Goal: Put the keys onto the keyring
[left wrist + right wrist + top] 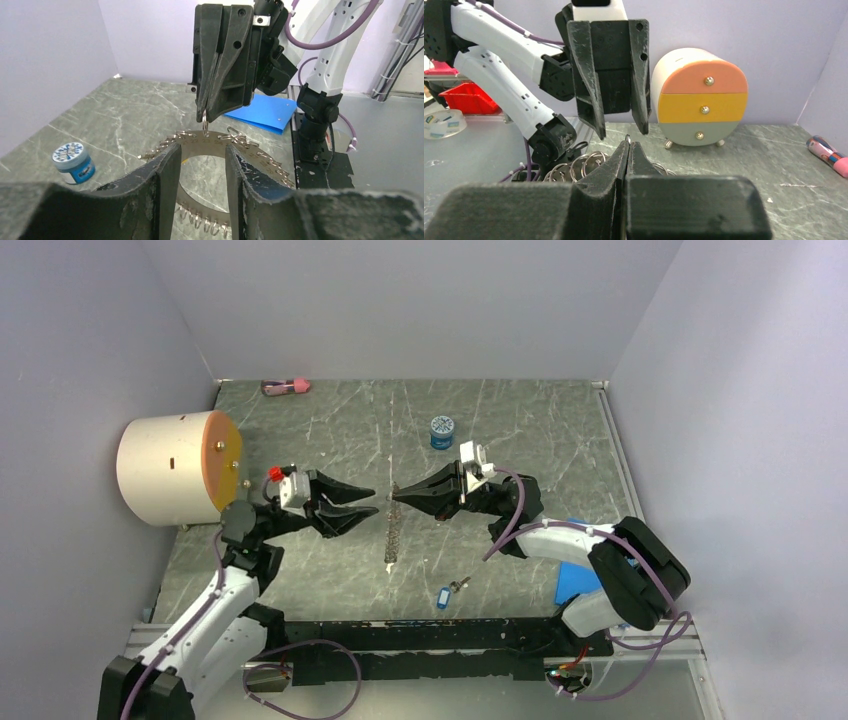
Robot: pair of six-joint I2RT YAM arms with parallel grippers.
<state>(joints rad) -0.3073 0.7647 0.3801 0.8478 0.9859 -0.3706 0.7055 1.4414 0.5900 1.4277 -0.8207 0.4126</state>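
The keyring point(210, 142) is a flat metal loop edged with several small split rings. It hangs upright over the table's middle point(392, 532). My right gripper point(397, 497) is shut on a small ring at its top edge, seen pinched at the tips point(628, 140). My left gripper point(368, 502) faces it from the left, open, its fingers point(167, 185) just short of the loop with nothing between them. One of the keys point(443, 597), with a blue tag, lies on the table near the front edge. A yellow-headed key is not clearly in view.
A round blue jar point(441, 432) stands behind the grippers. A cream drawer cabinet point(180, 468) sits at the left wall. A pink object point(285, 387) lies at the back edge. A blue sheet point(578, 582) lies by the right arm's base.
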